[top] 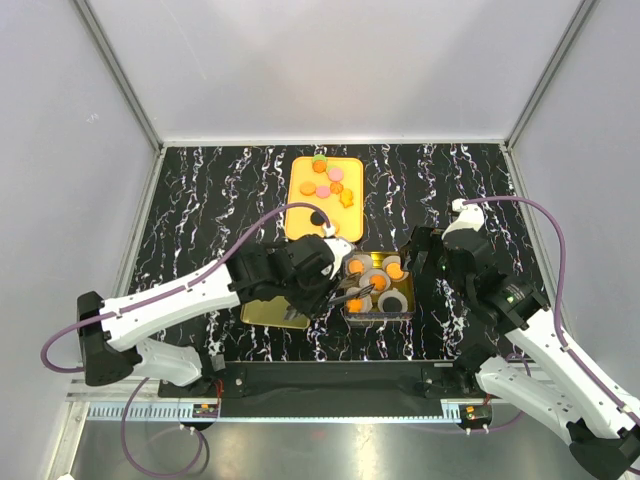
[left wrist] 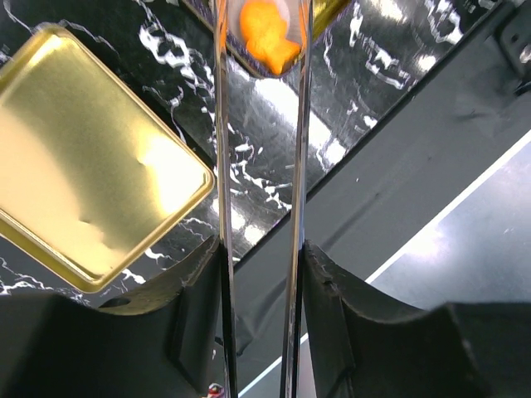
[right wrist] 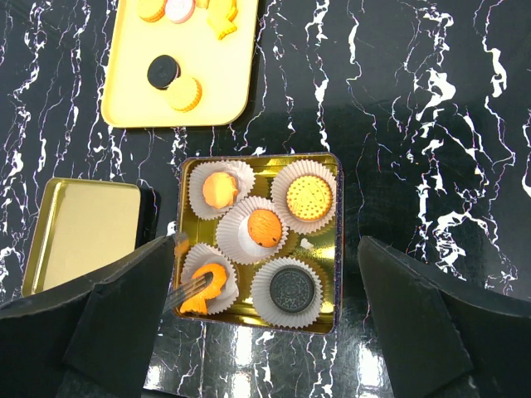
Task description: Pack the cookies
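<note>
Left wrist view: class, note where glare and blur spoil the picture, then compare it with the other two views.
Left wrist view: the gold lid throws bright glare, the marble table shows white hotspots, and the orange fish cookie is soft. Right wrist view: sharp and evenly lit, the gold tin only mildly reflective. Top external view: even light, small detail.

Five cookies (right wrist: 264, 227) in cups, one tin (right wrist: 333, 240), one lid (right wrist: 79, 232).

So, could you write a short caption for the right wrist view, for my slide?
Gold tin with five paper cups of cookies; the left gripper places an orange one.
</note>
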You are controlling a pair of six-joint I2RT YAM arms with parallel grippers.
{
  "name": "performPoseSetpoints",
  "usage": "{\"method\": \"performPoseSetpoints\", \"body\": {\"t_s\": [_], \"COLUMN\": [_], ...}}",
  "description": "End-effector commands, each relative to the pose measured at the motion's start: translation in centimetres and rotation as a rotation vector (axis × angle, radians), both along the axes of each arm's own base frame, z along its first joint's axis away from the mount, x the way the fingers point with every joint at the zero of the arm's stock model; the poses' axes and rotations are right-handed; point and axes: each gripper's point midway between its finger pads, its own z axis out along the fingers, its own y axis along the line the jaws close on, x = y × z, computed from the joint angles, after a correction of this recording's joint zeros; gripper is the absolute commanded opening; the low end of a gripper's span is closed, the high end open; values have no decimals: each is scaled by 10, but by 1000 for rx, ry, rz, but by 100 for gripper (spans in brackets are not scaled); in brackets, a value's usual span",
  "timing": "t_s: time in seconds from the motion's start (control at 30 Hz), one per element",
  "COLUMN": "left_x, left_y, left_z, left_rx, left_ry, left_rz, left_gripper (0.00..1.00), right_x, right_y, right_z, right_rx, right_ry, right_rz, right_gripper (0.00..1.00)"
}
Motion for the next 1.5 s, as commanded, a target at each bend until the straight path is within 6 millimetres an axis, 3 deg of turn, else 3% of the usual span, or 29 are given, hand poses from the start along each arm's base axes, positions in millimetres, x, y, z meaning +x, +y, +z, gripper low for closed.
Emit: {"method": "performPoseSetpoints", "body": {"t_s": [0.0,0.07,0.17,0.2,0.27,0.3,0.37,0.47,0.57,0.63,0.67,0.83,1.0,1.33,1.47], "left_x": [27,41,82,108,138,162,194,247,285,307,320,345,352,357,361], "left_y": [-9,-6,12,32,49,73,88,137,159,181,190,213,225,236,241], "left_z": [54,62,75,78,83,83,80,60,37,32,15,-24,-63,-99,-104], "left_rx": [-147,-159,-188,-170,-183,-173,-179,-152,-138,-114,-85,-49,-16,5,0], "left_ry": [-133,-165,-222,-260,-306,-331,-359,-364,-339,-353,-338,-283,-206,-127,-112], "left_rz": [74,123,256,352,449,548,637,815,887,937,956,1015,1048,1071,1081], "left_gripper": [44,44,45,45,46,46,46,48,48,48,48,48,49,63,70], "right_x": [2,1,0,0,0,-1,-1,-3,-6,-7,-8,-9,-8,-8,-9], "right_y": [5,5,6,7,9,11,13,17,20,21,21,21,21,26,24], "right_z": [15,15,17,18,18,20,20,19,20,18,18,18,18,11,8], "right_rx": [38,38,42,46,52,57,62,73,85,91,92,91,84,81,74], "right_ry": [-40,-42,-48,-49,-50,-52,-50,-39,-33,-28,-24,-20,-19,7,18], "right_rz": [12,14,25,32,39,52,62,81,99,102,105,106,109,126,121], "right_gripper": [100,100,100,100,100,100,100,100,100,100,100,100,100,100,99]}}
